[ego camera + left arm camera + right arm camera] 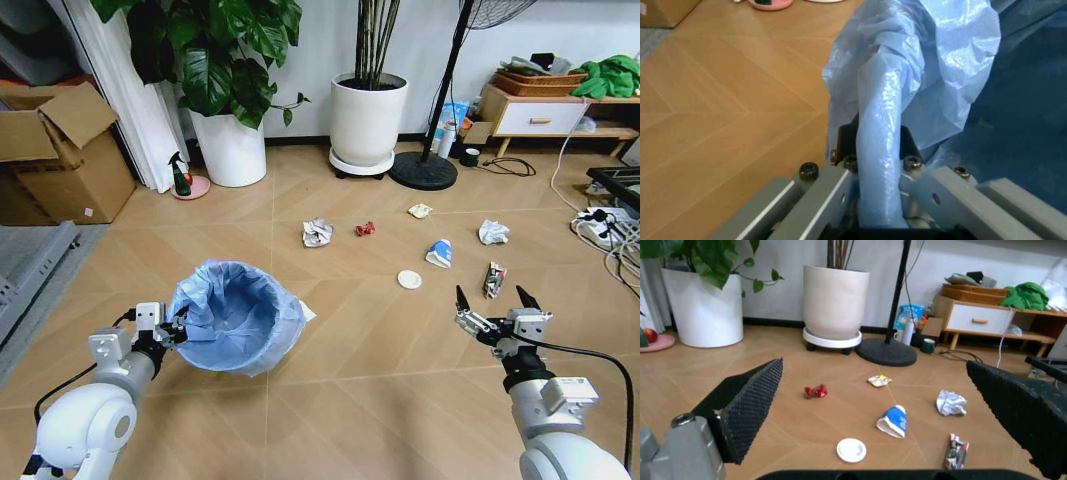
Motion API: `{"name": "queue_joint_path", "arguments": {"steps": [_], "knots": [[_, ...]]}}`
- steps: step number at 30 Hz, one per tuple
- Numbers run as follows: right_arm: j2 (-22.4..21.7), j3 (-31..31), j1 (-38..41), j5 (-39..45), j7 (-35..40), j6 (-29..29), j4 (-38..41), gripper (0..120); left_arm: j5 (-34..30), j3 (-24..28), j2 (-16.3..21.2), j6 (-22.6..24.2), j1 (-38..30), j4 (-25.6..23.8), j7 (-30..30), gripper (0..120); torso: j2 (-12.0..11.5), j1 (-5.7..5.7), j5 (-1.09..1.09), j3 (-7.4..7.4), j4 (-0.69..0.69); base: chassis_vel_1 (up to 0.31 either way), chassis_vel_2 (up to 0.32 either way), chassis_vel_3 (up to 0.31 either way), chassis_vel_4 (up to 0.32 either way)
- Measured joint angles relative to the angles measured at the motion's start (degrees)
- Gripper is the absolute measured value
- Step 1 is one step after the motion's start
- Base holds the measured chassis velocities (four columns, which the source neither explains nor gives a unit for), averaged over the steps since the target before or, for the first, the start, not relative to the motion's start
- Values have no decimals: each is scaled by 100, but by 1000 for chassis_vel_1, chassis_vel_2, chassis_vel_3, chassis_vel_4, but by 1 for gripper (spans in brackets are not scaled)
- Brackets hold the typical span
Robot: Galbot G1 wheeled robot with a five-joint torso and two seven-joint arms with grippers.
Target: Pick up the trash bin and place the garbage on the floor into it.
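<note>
Eight scraps on floor [330,375] | left gripper [178,329] clamped on bin [237,316] rim | right gripper [497,301] wide apart high up, short of printed wrapper [493,280] | tip: move forward and tilt down, pinch its middle

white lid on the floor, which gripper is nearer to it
Right. The right gripper hangs open high up, short of the white lid; the left gripper is across the floor, clamped on the trash bin rim.

The scene was viewed from the head, forward and down over the floor [330,360]. The left wrist view was set very close against the trash bin [933,75] rim. The right wrist view was aimed low toward the wall; the garbage [893,421] and white planter [835,302] were shared with the head view.
</note>
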Motion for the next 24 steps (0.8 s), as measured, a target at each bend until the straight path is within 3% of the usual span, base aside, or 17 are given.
{"name": "queue_joint_path", "arguments": {"steps": [24], "knots": [[18, -56, 37, -43, -47, 54, -101, 100, 97, 44, -11, -18, 60, -12, 125, 0, 0, 0, 0, 0, 0, 10, 181, -6, -184]]}}
